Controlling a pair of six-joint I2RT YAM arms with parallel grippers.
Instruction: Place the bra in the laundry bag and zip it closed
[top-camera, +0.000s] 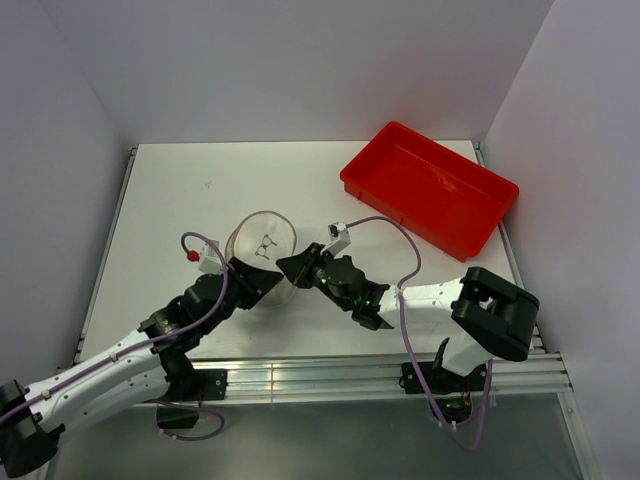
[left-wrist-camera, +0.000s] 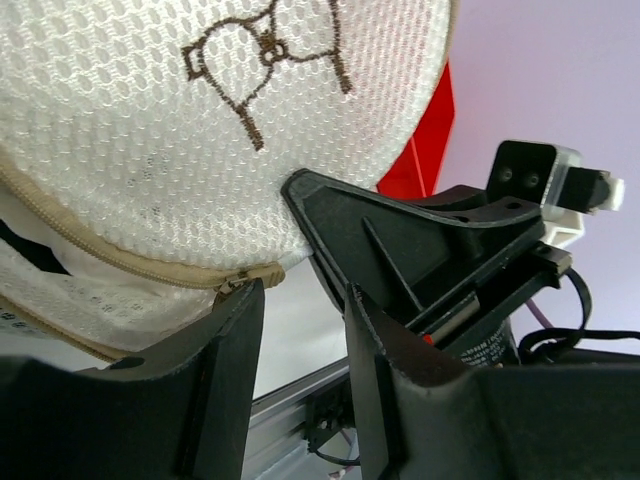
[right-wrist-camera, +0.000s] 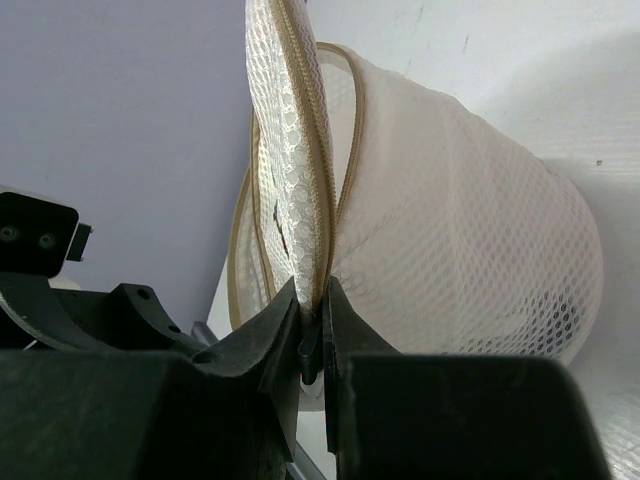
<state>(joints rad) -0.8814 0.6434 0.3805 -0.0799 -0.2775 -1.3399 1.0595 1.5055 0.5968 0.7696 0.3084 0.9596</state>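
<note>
Bright, even light from overhead in the top view, only soft faint shadows on the white table (top-camera: 200, 190). Crisp on the laundry bag (left-wrist-camera: 150, 130) mesh in both wrist views, dark and slightly blurred along their bottom edges

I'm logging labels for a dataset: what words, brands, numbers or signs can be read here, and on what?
No readable words, brands or numbers in any view.
laundry bag: its round end carries only a brown outline drawing, a picture with no letters.
red tray: no marking shows.
</note>
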